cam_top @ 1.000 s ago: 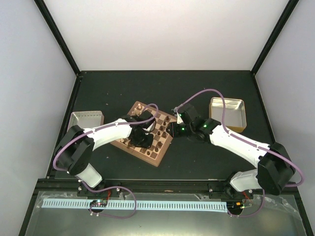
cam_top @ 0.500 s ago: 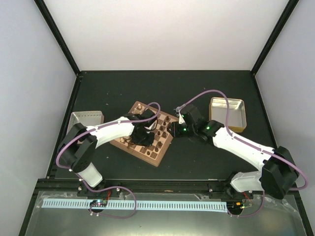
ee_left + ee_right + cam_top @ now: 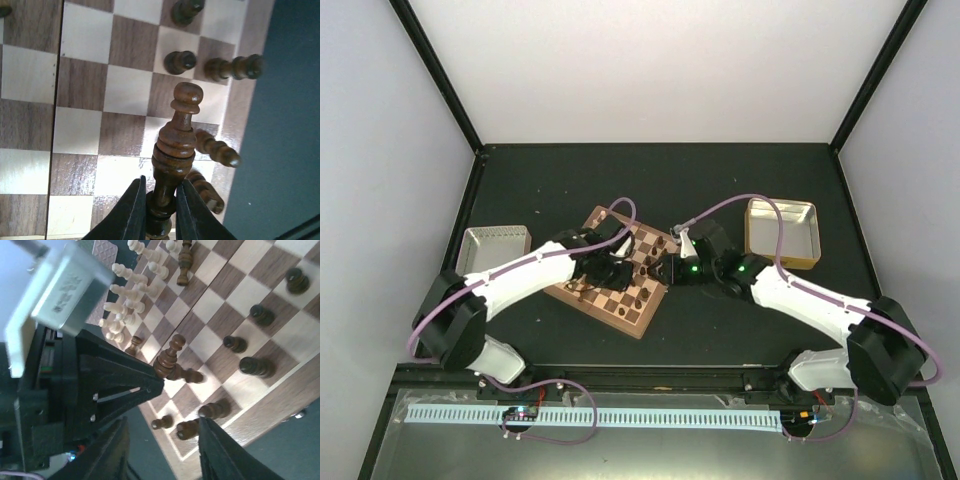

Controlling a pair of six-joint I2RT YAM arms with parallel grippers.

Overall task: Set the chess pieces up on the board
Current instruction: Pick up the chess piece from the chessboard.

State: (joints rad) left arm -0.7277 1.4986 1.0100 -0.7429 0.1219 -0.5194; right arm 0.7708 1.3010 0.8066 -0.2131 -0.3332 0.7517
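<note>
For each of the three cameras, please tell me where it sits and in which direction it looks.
Top external: fixed above and behind the arms, facing down on the table, the board, the left arm and right arm.
Left wrist: on the left arm, looking along the left gripper, shut on a dark piece, down onto the board.
Right wrist: on the right arm, looking across the board; the open right gripper frames the view.
Shared: both wrist views show the held dark piece; all three show the board.
</note>
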